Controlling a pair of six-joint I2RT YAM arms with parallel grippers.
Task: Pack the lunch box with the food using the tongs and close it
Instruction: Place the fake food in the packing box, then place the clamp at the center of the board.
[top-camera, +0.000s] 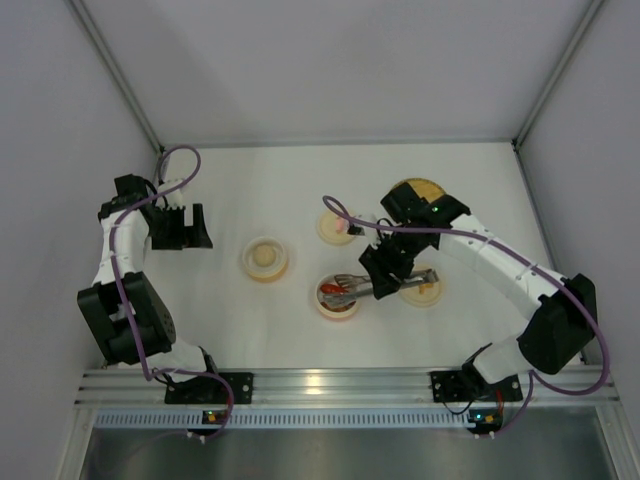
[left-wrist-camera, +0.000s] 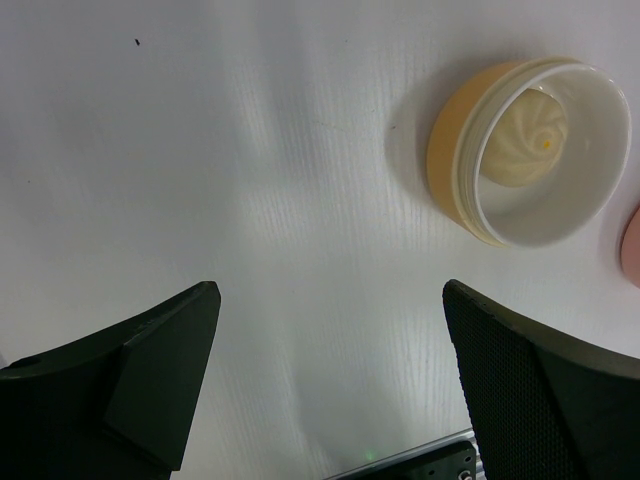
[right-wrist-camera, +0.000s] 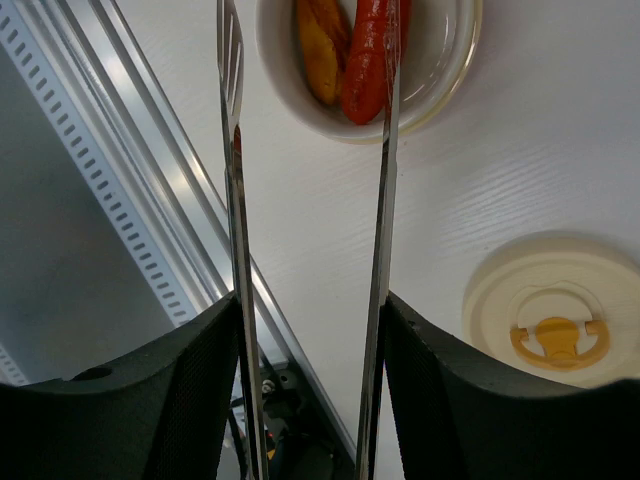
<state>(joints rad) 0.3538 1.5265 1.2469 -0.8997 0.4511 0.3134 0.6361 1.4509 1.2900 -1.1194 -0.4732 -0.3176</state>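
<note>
1. Left gripper (left-wrist-camera: 330, 300): jaws are held wide apart with nothing between them, over bare table (left-wrist-camera: 200, 150), near the orange bowl (left-wrist-camera: 450, 160) containing the ball (left-wrist-camera: 525, 135).
2. Right gripper (right-wrist-camera: 312, 310): the tongs (right-wrist-camera: 232, 200) are gripped with their arms spread and their tips reaching the white bowl (right-wrist-camera: 440, 70), where the sausages (right-wrist-camera: 368, 55) lie.
3. Risk: the tongs could slip or twist if the grip is slackened, since only smooth metal is held.
4. Risk: a glossy sausage could be dragged out by the tip lying over it.
5. Risk: the nearby lid (right-wrist-camera: 555, 300) could be knocked on withdrawal.
</note>
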